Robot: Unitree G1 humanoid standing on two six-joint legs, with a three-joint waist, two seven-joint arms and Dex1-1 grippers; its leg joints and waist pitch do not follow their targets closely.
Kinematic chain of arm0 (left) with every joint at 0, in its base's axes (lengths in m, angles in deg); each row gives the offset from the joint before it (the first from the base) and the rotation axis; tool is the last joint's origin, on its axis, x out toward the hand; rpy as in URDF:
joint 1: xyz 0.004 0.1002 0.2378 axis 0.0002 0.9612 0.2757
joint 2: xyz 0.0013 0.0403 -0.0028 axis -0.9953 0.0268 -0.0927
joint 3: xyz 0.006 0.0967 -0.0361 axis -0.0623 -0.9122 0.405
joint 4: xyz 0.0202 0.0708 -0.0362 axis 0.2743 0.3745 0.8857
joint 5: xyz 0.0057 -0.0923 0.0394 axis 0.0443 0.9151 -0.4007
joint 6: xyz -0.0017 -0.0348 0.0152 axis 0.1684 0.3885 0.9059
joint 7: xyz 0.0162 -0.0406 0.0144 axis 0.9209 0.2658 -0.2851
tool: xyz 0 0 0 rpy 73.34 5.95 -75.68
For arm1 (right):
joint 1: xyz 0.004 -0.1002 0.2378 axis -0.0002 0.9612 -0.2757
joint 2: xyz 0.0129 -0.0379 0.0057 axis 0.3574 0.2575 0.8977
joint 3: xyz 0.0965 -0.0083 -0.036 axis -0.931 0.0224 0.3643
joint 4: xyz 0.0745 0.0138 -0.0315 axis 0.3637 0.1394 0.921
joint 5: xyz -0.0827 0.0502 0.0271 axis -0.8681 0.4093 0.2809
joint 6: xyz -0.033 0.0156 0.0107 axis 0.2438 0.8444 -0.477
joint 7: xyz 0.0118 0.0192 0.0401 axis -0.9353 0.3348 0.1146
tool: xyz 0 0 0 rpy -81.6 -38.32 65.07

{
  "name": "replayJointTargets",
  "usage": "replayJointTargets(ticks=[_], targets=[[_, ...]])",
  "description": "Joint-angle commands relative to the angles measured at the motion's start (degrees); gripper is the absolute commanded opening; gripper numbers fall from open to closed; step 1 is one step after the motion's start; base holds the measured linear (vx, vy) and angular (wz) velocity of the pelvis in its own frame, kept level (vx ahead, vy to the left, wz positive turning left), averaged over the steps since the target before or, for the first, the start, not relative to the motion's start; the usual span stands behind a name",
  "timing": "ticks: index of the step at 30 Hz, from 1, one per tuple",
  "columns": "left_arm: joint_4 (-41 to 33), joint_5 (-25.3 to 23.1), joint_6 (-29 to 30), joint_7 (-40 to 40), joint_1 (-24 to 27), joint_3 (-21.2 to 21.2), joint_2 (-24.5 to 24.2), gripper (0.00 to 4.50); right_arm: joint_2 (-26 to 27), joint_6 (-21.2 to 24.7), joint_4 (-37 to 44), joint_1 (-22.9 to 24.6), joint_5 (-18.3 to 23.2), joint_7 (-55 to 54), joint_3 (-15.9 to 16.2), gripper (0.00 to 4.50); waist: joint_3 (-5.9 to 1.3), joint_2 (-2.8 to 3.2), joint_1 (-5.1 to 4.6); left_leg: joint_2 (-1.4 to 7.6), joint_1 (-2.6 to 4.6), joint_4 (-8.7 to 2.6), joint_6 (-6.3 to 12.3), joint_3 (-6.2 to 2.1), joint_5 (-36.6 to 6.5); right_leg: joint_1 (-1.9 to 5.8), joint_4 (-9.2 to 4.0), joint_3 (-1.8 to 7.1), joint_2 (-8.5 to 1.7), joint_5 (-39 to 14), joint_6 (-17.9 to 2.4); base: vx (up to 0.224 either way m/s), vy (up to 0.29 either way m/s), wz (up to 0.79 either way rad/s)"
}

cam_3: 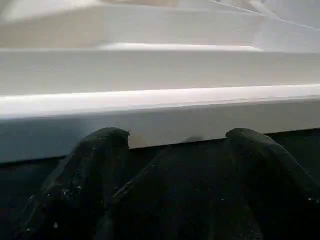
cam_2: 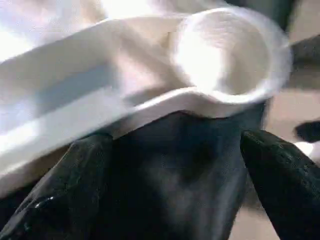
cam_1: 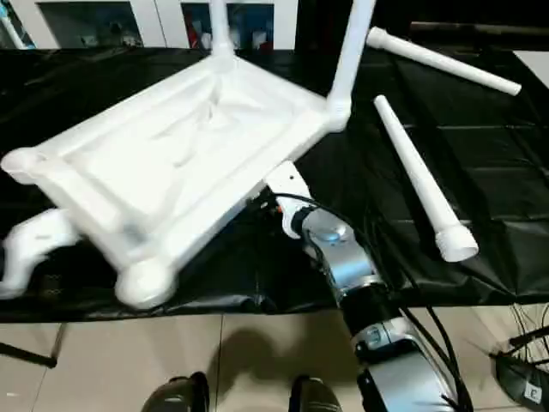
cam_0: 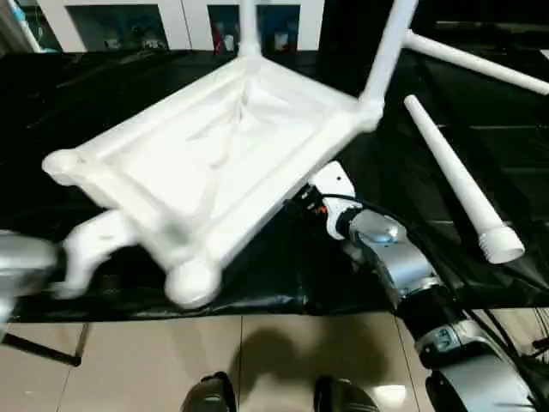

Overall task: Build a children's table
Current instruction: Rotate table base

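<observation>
- Overhead, the white table top (cam_0: pixel 214 154) lay upside down on the black-covered counter (cam_0: pixel 360 283), ribbed underside up, its near corner socket (cam_0: pixel 193 281) close to the counter's front edge.
- Two legs stood already seated in the far sockets: one at the far corner (cam_0: pixel 249 26), the other at the right corner (cam_0: pixel 386 51), leaning a little.
- Two more legs lay loose on the counter to the right of the top: the nearer leg (cam_0: pixel 459 184) with its wide end toward the robot, the farther leg (cam_0: pixel 480 62) lying behind it, well apart from the top.
- The left hand (cam_2: pixel 175 165) was spread wide, holding nothing, its fingers (cam_2: pixel 280 170) just below the round corner socket.
- The right hand (cam_3: pixel 175 150) also stood wide, its fingertips (cam_3: pixel 105 145) right at the long side rim (cam_3: pixel 160 120) of the top; whether they touched it I could not tell.
- Below the counter edge lay pale floor tiles (cam_0: pixel 257 352).
</observation>
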Motion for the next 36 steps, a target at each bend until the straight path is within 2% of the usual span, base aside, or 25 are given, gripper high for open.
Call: replayJointTargets(ticks=[1,7,8,9,10,11,12,13,14,15,16,17,18,19,20,21,22,23,24,25,26,29,31,34,36], targets=[[-3.13,1.28,0.29,-0.59,-1.55,-2.16,1.59,4.46,0.79,-1.46,1.63,0.30,0.71,3.02,2.34,3.79,-5.06,0.57,-0.19,0.90,1.80,-3.64,0.53,-0.46,-15.62,3.11,-3.64,1.98,-1.64,-14.22,-12.18,0.000,0.000,0.00],[-1.09,-2.88,-0.44,-3.08,-3.63,-7.72,6.91,4.46,-1.29,-0.02,7.62,2.74,1.41,4.54,1.93,3.79,-5.26,0.45,-0.75,0.78,1.33,-3.46,1.25,-0.56,-13.73,3.61,-3.55,1.81,-1.48,-13.01,-11.94,0.000,0.000,0.00],[-1.09,-2.88,-0.44,-3.08,-3.63,-7.72,6.91,4.46,-1.29,-0.02,7.62,2.74,1.41,4.54,1.93,3.79,-5.33,0.38,-0.82,0.80,1.51,-3.32,1.49,-0.48,-13.84,3.48,-3.63,1.84,-1.47,-12.77,-11.83,0.000,0.000,0.00],[-0.94,-3.12,-0.49,-4.53,-4.23,-8.62,8.43,4.46,-2.75,1.57,12.06,4.48,2.10,5.32,1.17,3.79,-5.28,0.38,-0.92,0.76,1.43,-3.35,1.51,-0.50,-13.54,3.63,-3.62,1.83,-1.36,-12.56,-11.84,0.000,0.000,0.00],[-0.91,-3.15,-0.57,-4.66,-4.29,-8.69,8.58,4.46,-2.88,1.74,12.49,4.65,2.18,5.38,1.08,3.79,-5.34,0.60,-0.85,0.80,1.54,-3.27,1.59,-0.46,-13.30,3.53,-3.59,1.84,-1.38,-12.14,-11.96,0.000,0.000,0.00],[-0.87,-2.98,-0.29,-5.62,-4.73,-8.96,9.55,4.46,-3.65,2.53,14.74,5.57,2.38,5.74,0.47,3.79,-5.38,0.44,-0.86,0.81,1.54,-3.22,1.88,-0.43,-13.04,3.56,-3.55,1.80,-1.29,-11.39,-12.32,0.000,0.000,0.00],[-0.03,-3.49,-1.18,-6.81,-5.43,-9.56,10.99,4.46,-5.06,3.84,18.27,7.05,2.97,6.32,-0.48,3.79,-5.28,0.59,-0.83,0.76,1.38,-3.25,1.91,-0.43,-12.85,3.68,-3.56,1.78,-1.25,-11.27,-12.18,0.000,0.000,0.00],[-0.03,-3.49,-1.18,-6.81,-5.43,-9.56,10.99,4.46,-5.06,3.84,18.27,7.05,2.97,6.32,-0.48,3.79,-5.41,0.49,-0.60,0.87,1.77,-3.13,2.07,-0.34,-13.06,3.47,-3.66,1.83,-1.19,-11.17,-11.92,0.000,0.000,0.00],[-0.03,-3.49,-1.18,-6.81,-5.43,-9.56,10.99,4.46,-5.06,3.84,18.27,7.05,2.97,6.32,-0.48,3.79,-5.38,0.50,-0.63,0.88,1.74,-3.15,2.16,-0.35,-13.27,3.38,-3.70,1.82,-1.23,-11.46,-12.03,0.000,0.000,0.00],[1.89,-4.37,-2.43,-8.75,-6.69,-10.66,13.37,4.46,-7.43,5.54,23.29,9.28,3.49,6.87,-2.15,3.79,-5.11,0.75,-0.59,0.87,1.66,-3.33,2.01,-0.38,-13.96,3.41,-4.12,1.75,-1.04,-12.83,-11.45,0.000,0.000,0.00],[3.39,-4.88,-3.26,-9.72,-7.47,-11.07,14.84,4.46,-8.71,6.40,25.52,10.31,3.77,6.90,-3.19,3.79,-5.36,0.62,-0.36,0.89,2.02,-3.03,1.86,-0.30,-14.02,3.26,-3.93,1.81,-0.99,-12.28,-11.45,0.000,0.000,0.00],[4.93,-5.43,-4.11,-10.93,-8.30,-11.42,16.32,4.46,-9.87,7.07,27.08,11.04,3.74,6.57,-4.32,3.79,-5.22,0.73,-0.25,0.89,2.15,-3.13,1.91,-0.21,-14.39,3.16,-4.11,1.89,-0.93,-12.39,-11.43,0.000,0.000,0.00],[5.94,-5.80,-4.71,-11.72,-8.85,-11.63,17.28,4.46,-10.60,7.50,28.03,11.47,3.71,6.34,-5.05,3.79,-5.22,0.65,0.00,0.86,2.10,-3.11,1.83,-0.18,-15.02,3.20,-4.23,1.91,-0.96,-13.28,-11.30,0.000,0.000,0.00],[7.30,-6.27,-5.52,-12.83,-9.65,-11.91,18.54,4.46,-11.47,7.89,28.73,11.78,3.58,5.96,-6.03,3.79,-5.25,0.87,0.06,0.88,1.79,-3.23,1.42,-0.41,-15.52,3.42,-4.08,1.78,-1.23,-14.31,-11.21,0.000,0.000,0.00],[8.13,-6.55,-6.03,-13.56,-10.17,-12.14,19.29,4.46,-12.01,8.30,29.33,12.02,3.50,5.73,-6.61,3.79,-5.12,0.68,-0.02,0.77,1.62,-3.32,1.35,-0.42,-15.98,3.49,-4.33,1.71,-1.17,-15.37,-10.76,0.000,0.000,0.00],[9.21,-6.34,-6.88,-14.22,-10.88,-12.29,20.80,4.46,-12.95,8.96,30.16,12.25,3.14,5.20,-7.62,3.79,-5.10,1.05,0.05,0.75,1.78,-3.27,0.97,-0.53,-17.05,3.41,-4.46,1.67,-1.29,-16.96,-10.22,0.000,0.000,0.00],[10.26,-6.11,-7.26,-14.93,-11.58,-12.46,22.21,4.46,-13.74,10.01,31.21,12.51,2.93,4.62,-8.60,3.79,-5.00,0.53,-0.10,0.65,1.82,-3.23,0.91,-0.42,-17.89,3.40,-4.86,1.70,-1.20,-18.40,-9.67,0.000,0.000,0.00],[11.28,-6.11,-7.92,-15.66,-12.20,-12.70,23.45,4.46,-14.42,10.90,32.12,12.71,2.69,4.13,-9.39,3.79,-5.02,0.56,0.05,0.67,1.72,-3.26,0.96,-0.50,-17.68,3.44,-4.97,1.68,-1.38,-19.30,-9.40,0.000,0.000,0.00],[12.88,-6.36,-9.17,-16.66,-13.01,-13.07,24.89,4.46,-15.18,12.04,33.30,13.03,2.39,3.59,-10.15,3.79,-5.05,0.84,0.09,0.62,1.73,-3.21,0.97,-0.57,-17.76,3.41,-4.95,1.62,-1.36,-19.63,-9.30,0.000,0.000,0.00],[13.10,-6.41,-9.36,-16.82,-13.12,-13.13,25.07,4.46,-15.28,12.22,33.49,13.08,2.37,3.53,-10.23,3.79,-5.19,0.48,0.05,0.58,1.67,-3.12,1.15,-0.53,-17.43,3.48,-5.01,1.61,-1.32,-19.36,-9.06,0.000,0.000,0.00],[14.33,-6.79,-10.07,-17.95,-13.69,-13.30,26.00,4.46,-15.49,12.86,34.18,13.39,2.42,3.35,-10.61,3.79,-5.22,0.56,0.10,0.62,1.68,-3.15,1.24,-0.59,-17.26,3.46,-4.95,1.58,-1.36,-19.26,-9.07,0.000,0.000,0.00],[18.88,-7.28,-13.51,-21.08,-15.60,-12.88,29.71,4.46,-16.17,15.67,37.38,15.12,2.99,2.43,-11.33,3.79,-5.34,0.31,0.02,0.45,1.33,-3.01,2.04,-0.59,-16.19,3.72,-5.09,1.46,-1.33,-18.99,-8.73,0.000,0.000,0.00],[22.47,-5.52,-16.93,-25.41,-17.54,-10.77,35.10,4.46,-14.89,18.02,40.18,17.71,3.19,0.46,-12.28,3.79,-5.51,0.12,0.05,0.53,1.31,-2.89,2.52,-0.48,-15.65,3.70,-5.25,1.47,-1.19,-17.88,-9.06,0.000,0.000,0.00],[23.50,-3.13,-19.37,-30.65,-18.35,-7.33,40.20,4.46,-12.34,20.71,41.61,19.50,3.06,-3.62,-13.55,3.79,-5.82,0.24,0.21,0.50,0.99,-2.74,2.91,-0.64,-14.77,3.92,-4.95,1.25,-1.38,-16.30,-10.09,0.000,0.000,0.00],[22.57,-2.45,-19.68,-34.49,-18.09,-5.54,42.46,4.46,-11.45,22.06,42.23,20.22,2.57,-5.21,-13.63,3.79,-5.92,0.10,0.13,0.55,1.01,-2.70,3.17,-0.68,-14.80,3.97,-5.00,1.18,-1.45,-16.38,-10.24,0.000,0.000,0.00]])
